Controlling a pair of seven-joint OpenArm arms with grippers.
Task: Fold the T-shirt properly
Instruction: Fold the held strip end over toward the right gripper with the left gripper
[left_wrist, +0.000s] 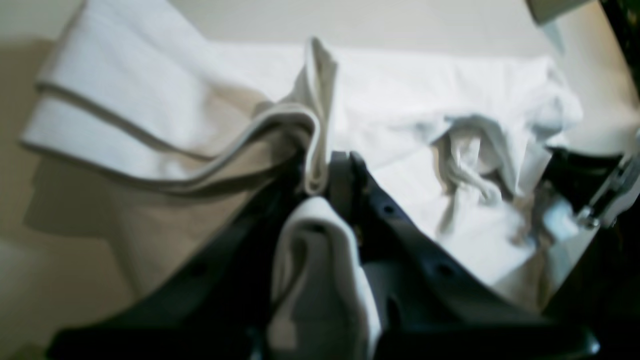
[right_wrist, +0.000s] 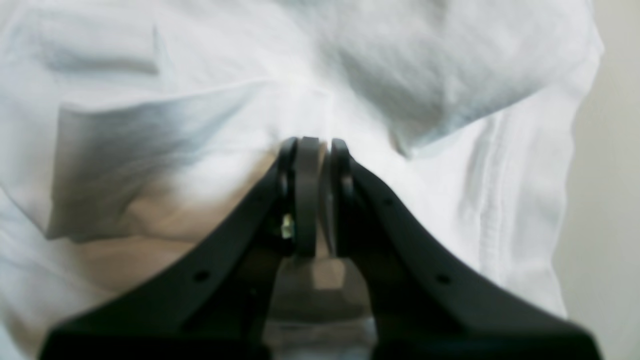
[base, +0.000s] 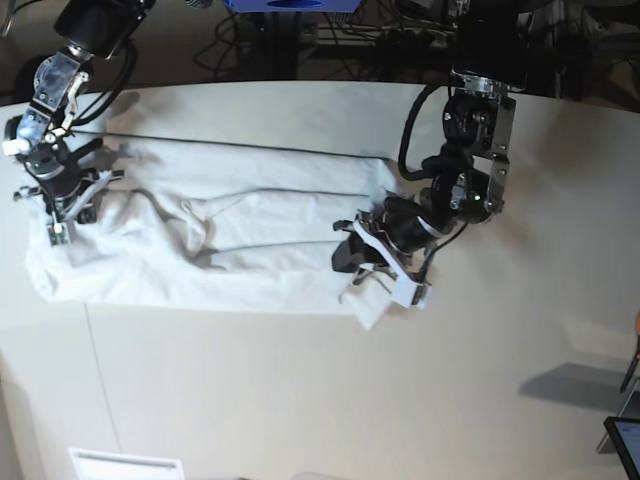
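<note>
The white T-shirt (base: 250, 230) lies as a long wrinkled strip across the table's far half. My left gripper (base: 365, 285) is at its right end, shut on a bunched fold of the fabric. The left wrist view shows that fold (left_wrist: 320, 125) pinched between the dark fingers (left_wrist: 345, 175), with a doubled hem hanging off to the left. At the strip's left end, my right gripper (base: 55, 225) holds the shirt above the table. In the right wrist view its fingers (right_wrist: 307, 165) are closed on a thin pinch of cloth (right_wrist: 200, 100), and creases radiate from the tips.
The white table (base: 300, 400) stretches toward the front, with a seam line across it. A white label (base: 125, 465) sits at the front edge. Cables (base: 300, 40) run behind the table's far edge. A dark object (base: 625, 440) shows at the right border.
</note>
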